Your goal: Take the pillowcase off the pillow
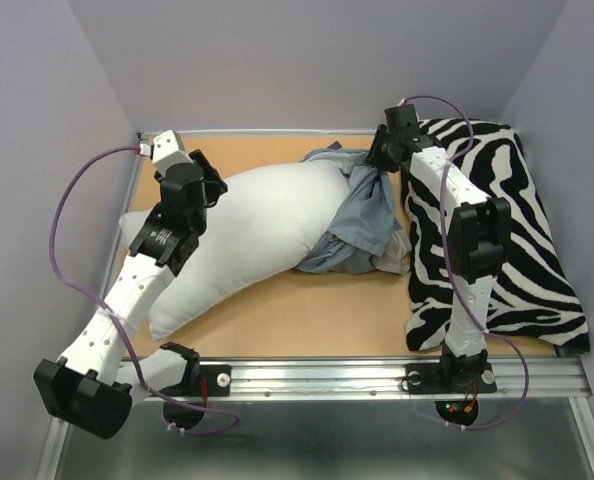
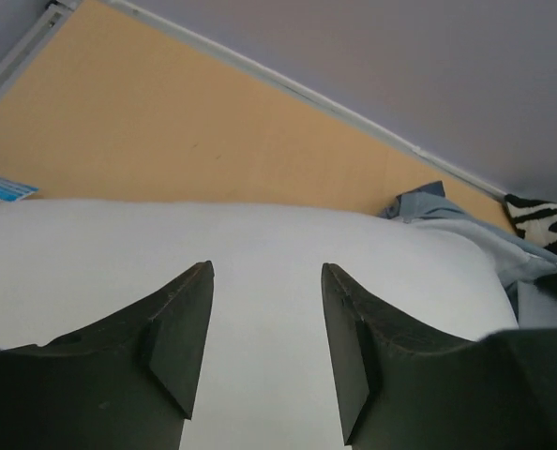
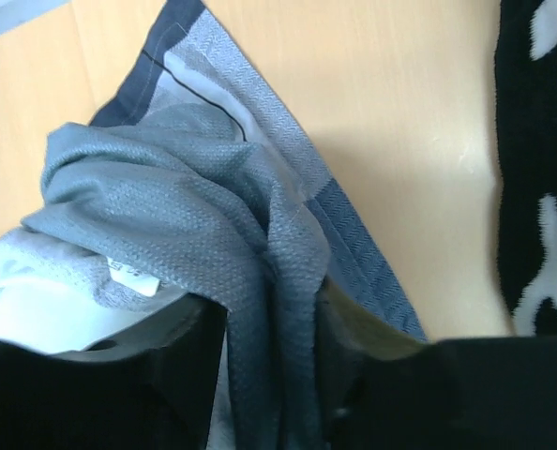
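The white pillow (image 1: 242, 240) lies across the table, mostly bare. The blue-grey pillowcase (image 1: 362, 225) is bunched around its right end. My left gripper (image 1: 209, 188) is open, its jaws spread just above the pillow's white surface (image 2: 260, 281), holding nothing. My right gripper (image 1: 375, 165) is partly open around a gathered fold of the pillowcase (image 3: 269, 281) at the far right end; plaid edging (image 3: 353, 244) shows beside it. A white label (image 3: 133, 274) hangs from the cloth.
A zebra-striped cushion (image 1: 497, 240) lies along the right side under my right arm. The tan tabletop (image 1: 317, 310) shows in front of the pillow. Grey walls close the back and sides. A metal rail (image 1: 377, 375) runs along the near edge.
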`<state>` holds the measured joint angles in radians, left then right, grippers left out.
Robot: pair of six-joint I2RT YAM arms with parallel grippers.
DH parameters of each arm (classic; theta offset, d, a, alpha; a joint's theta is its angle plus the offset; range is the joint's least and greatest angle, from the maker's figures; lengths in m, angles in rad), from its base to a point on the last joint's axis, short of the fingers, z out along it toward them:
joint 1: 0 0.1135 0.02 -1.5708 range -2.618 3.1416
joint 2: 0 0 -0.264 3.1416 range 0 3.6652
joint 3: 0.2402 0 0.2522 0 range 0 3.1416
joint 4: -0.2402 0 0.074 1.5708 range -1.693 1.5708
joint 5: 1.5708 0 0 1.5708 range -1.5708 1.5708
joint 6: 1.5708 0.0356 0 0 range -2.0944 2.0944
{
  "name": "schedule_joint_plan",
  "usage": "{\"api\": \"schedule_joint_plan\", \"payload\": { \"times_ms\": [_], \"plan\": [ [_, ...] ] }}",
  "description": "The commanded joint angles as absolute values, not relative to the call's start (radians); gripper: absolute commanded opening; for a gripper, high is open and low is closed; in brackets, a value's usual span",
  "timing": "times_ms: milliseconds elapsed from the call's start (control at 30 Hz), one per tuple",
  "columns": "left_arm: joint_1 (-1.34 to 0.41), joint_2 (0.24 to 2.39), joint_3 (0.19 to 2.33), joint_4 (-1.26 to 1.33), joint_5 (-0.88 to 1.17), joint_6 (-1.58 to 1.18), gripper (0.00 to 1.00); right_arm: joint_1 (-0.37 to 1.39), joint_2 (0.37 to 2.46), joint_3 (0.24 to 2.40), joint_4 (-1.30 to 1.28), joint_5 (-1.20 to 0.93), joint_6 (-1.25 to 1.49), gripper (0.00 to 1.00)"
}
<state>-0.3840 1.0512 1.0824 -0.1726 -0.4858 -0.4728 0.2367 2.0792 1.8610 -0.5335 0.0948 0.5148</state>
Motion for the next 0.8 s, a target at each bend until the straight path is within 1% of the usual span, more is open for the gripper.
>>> {"api": "schedule_joint_plan", "payload": {
  "times_ms": [0,67,100,200,233,267,300,400,467,567,600,667,767],
  "plan": [
    [-0.408,1.054,1.104,-0.109,-0.388,-0.463,0.62,0.245,1.977,1.830,-0.477,0.124,0.462,0.52],
    [-0.474,1.063,1.086,-0.124,-0.428,-0.495,0.62,0.252,1.951,1.810,-0.476,0.123,0.443,0.61],
    [-0.558,1.081,1.075,-0.127,-0.477,-0.524,0.66,0.259,1.925,1.804,-0.477,0.126,0.439,0.69],
    [-0.671,1.127,1.075,-0.166,-0.550,-0.604,0.66,0.270,1.858,1.767,-0.477,0.140,0.431,0.79],
    [-0.693,1.132,1.072,-0.179,-0.572,-0.623,0.66,0.273,1.842,1.755,-0.477,0.141,0.428,0.80],
    [-0.718,1.134,1.068,-0.193,-0.586,-0.643,0.80,0.281,1.826,1.743,-0.477,0.143,0.423,0.82],
    [-0.754,1.135,1.056,-0.202,-0.621,-0.664,0.99,0.285,1.784,1.708,-0.477,0.144,0.422,0.83],
    [-0.805,1.143,1.034,-0.229,-0.670,-0.707,0.99,0.304,1.718,1.646,-0.476,0.155,0.425,0.86],
    [-0.816,1.158,1.016,-0.233,-0.667,-0.710,0.99,0.330,1.655,1.582,-0.476,0.167,0.429,0.86],
    [-0.847,1.192,0.990,-0.229,-0.656,-0.727,0.99,0.461,1.574,1.472,-0.468,0.240,0.445,0.89],
    [-0.847,1.198,0.989,-0.229,-0.657,-0.727,0.99,0.491,1.574,1.471,-0.468,0.241,0.445,0.89],
    [-0.850,1.225,0.968,-0.196,-0.634,-0.723,0.99,0.570,1.536,1.393,-0.456,0.291,0.478,0.89],
    [-0.850,1.282,0.948,-0.152,-0.627,-0.700,0.99,0.645,1.502,1.277,-0.407,0.350,0.530,0.91]
  ]
}}
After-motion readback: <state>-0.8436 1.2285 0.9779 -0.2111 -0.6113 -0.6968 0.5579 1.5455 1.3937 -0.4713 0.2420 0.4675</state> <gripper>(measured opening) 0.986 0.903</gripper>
